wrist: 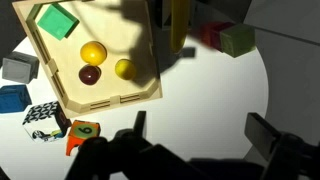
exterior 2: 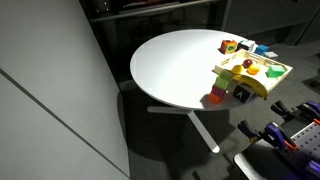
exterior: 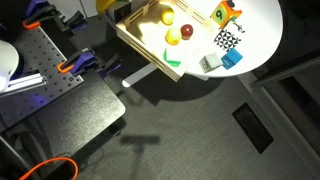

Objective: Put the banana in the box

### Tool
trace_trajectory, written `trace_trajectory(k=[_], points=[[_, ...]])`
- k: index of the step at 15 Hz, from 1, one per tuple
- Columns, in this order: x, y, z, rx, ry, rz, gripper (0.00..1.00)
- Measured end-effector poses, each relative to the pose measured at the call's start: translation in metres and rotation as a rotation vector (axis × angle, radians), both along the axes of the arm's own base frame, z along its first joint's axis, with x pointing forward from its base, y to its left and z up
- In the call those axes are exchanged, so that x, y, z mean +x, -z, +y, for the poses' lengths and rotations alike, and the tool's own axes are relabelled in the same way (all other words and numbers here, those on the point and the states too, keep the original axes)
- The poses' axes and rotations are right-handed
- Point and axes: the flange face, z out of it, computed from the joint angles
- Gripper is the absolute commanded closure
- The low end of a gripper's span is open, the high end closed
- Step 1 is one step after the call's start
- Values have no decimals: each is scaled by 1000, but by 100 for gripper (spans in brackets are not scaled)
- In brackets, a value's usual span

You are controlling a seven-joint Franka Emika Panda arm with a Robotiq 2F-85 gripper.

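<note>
The box (wrist: 105, 98) is a shallow light-wood tray at the upper left of the wrist view. It also shows in both exterior views (exterior: 135, 40) (exterior 2: 262, 88). The banana (wrist: 124, 69) is a long bright yellow piece just past the tray's right rim, and I see it in an exterior view (exterior: 168, 16) too. Two round yellow balls (wrist: 93, 52), a dark red ball (wrist: 90, 74) and a green block (wrist: 57, 20) lie in the tray. My gripper (wrist: 200, 135) is open and empty over bare white table, below and right of the tray.
A grey block (wrist: 18, 68), a blue cube (wrist: 12, 98), a checkered block (wrist: 42, 118) and an orange piece (wrist: 82, 130) sit left of the tray. A red block (wrist: 210, 35) and a grey-green block (wrist: 237, 40) lie beyond it. The round table's edge (wrist: 262, 80) curves at right.
</note>
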Motion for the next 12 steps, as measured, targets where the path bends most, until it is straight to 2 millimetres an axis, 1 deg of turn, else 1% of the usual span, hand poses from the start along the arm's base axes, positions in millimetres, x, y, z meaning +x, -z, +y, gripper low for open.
trace_trajectory(k=[4, 8, 12], points=[[1, 2, 0, -2, 1, 5, 0], [9, 18, 0, 0, 4, 42, 0], [27, 37, 6, 36, 11, 80, 0]])
